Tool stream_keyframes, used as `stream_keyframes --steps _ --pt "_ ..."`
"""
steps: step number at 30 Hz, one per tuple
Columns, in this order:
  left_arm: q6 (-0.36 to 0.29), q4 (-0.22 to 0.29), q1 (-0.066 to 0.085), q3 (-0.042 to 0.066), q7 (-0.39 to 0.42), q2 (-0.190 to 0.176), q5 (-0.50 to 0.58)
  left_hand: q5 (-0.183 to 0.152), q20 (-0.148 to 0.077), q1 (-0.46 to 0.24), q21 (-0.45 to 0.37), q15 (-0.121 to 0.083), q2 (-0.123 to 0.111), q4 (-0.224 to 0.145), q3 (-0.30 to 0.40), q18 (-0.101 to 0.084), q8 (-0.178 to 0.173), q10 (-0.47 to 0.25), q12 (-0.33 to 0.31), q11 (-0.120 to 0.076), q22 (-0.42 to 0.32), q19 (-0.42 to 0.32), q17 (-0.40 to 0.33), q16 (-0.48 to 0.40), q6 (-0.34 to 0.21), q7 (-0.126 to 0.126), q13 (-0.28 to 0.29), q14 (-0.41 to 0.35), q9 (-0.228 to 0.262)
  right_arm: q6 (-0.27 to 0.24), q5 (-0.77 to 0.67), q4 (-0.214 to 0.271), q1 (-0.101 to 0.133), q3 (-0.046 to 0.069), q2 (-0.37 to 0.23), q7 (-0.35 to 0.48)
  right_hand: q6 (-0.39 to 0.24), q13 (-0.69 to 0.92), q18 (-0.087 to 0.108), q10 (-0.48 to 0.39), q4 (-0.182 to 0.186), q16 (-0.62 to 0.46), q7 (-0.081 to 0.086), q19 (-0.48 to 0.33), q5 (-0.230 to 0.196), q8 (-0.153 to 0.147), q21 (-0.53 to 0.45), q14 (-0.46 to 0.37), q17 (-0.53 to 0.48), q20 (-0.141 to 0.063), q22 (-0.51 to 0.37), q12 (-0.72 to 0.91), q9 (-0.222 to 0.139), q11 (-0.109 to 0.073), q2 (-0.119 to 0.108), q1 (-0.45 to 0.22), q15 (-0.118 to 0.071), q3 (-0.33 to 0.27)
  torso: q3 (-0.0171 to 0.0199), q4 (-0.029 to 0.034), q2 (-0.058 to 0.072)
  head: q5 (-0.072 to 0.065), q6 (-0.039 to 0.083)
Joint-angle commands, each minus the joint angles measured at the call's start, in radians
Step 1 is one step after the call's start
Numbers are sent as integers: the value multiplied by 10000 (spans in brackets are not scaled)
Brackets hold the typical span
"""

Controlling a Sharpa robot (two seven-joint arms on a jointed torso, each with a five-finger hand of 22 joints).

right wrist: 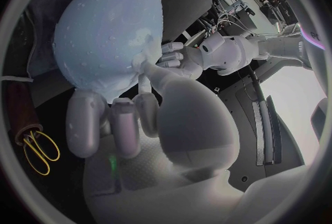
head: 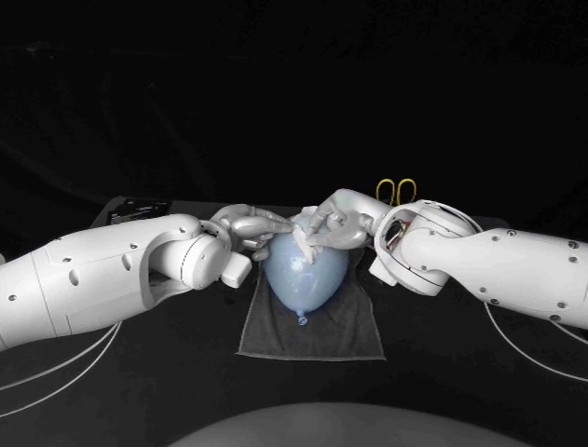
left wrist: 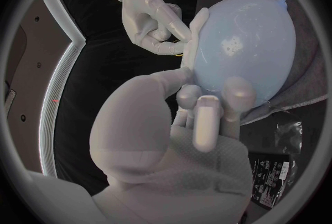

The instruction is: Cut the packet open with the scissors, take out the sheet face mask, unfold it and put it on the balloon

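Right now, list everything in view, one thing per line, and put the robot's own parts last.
balloon: one, pale blue, lying on the cloth at the middle of the table, knot towards the robot.
cloth: one, dark grey, spread flat under the balloon.
scissors: one pair, yellow handles, on the table behind the right arm.
packet: one, dark with print, at the far side of the table behind the left arm.
table: one, black, bearing all of these.
left hand: one, silver, fingers resting on the balloon's far, wide end.
right hand: one, silver, fingers on the same end of the balloon, close to the left hand.
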Motion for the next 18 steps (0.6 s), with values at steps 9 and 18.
stream_keyframes --steps 9,18 --pt "130 73 1 3 -9 31 -44 34 -14 -27 50 -40 93 22 45 -102 61 48 10 -42 8 64 847 8 4 52 8 601 800 -740 -516 -190 -114 -22 203 -202 98 1782 -58 680 -92 41 -121 396 -36 321 426 1182 2627 -191 2104 730 194 -134 349 -61 -314 423 -9 11 2 -65 -63" --pt "289 179 -1 0 406 -61 40 37 -7 -183 43 -32 110 -37 126 -102 91 -196 -183 -31 -1 53 770 -19 -55 61 -354 578 891 -1528 -73 35 -169 -27 55 129 270 2139 -117 944 -130 41 -206 507 -34 630 716 1182 2627 -263 2182 1057 357 -214 507 -285 -387 902 -2 3 4 -37 -44"
